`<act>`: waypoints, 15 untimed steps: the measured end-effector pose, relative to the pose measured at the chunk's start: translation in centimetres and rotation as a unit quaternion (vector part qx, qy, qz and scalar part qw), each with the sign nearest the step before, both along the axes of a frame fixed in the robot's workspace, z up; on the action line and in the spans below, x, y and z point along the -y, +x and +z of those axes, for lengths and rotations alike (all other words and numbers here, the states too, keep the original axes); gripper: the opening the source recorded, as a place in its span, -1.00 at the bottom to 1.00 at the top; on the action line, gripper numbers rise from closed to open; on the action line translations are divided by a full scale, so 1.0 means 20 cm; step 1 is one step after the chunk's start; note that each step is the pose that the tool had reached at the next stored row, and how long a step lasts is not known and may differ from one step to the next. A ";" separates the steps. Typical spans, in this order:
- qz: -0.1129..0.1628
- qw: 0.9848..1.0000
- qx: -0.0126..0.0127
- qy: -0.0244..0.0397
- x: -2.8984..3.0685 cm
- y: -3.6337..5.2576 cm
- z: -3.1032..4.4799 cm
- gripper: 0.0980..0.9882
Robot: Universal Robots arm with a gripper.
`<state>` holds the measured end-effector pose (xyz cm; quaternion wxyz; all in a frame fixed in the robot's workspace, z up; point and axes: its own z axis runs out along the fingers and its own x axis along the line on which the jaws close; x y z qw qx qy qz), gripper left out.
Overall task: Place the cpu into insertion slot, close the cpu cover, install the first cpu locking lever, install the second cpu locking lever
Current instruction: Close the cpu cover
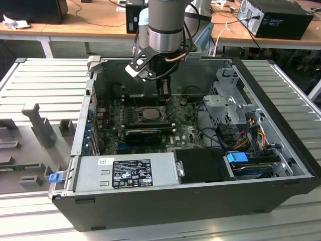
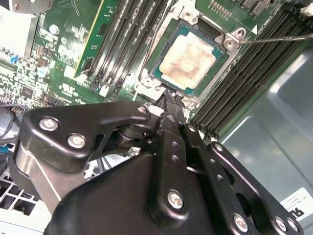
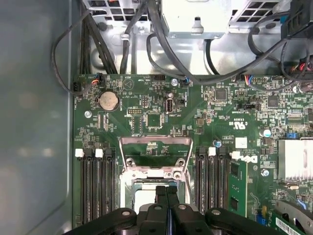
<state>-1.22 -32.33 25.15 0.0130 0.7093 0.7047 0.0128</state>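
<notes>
Wooden benches with cables and other machines line the background. In front of them, a ribbed grey tabletop carries an open computer case. The arm reaches down into the case over the motherboard.

**Position of the parts**
- The socket sits mid-board, between the two banks of memory slots.
- The processor chip lies flat inside the socket with its pale metal face up. It is judged to be already seated.
- The cover plate is swung open, leaning back from the socket on its hinge. The green board shows through its window. Its exact angle cannot be determined.
- A thin metal rod, judged to be a locking lever, runs out from one socket corner and is not latched.

**State of the fingers**
- The fingers are pressed together and hold nothing.
- In the second wrist view, the fingers' tips stand at the socket's hinge edge, just beside the chip.

**Governing relation**
- The chip lies on one side of the fingertips and the open cover plate on the opposite side.
- The hinge line runs crosswise to the fingers, directly beneath their tips.
- Whether the tips touch the socket frame cannot be determined.
</notes>
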 end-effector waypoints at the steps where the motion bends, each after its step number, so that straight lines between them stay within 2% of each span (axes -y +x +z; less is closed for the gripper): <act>1: 0.000 1.000 0.000 0.000 -0.001 0.000 0.007 -0.98; 5: 0.000 1.000 0.000 0.000 -0.002 0.012 0.009 -0.98; 9: 0.000 1.000 0.000 0.000 -0.003 0.054 0.009 -0.98; 11: 0.000 1.000 0.000 0.000 -0.004 0.059 0.012 -0.98; 15: 0.000 1.000 0.000 0.000 -0.005 0.062 0.041 -0.98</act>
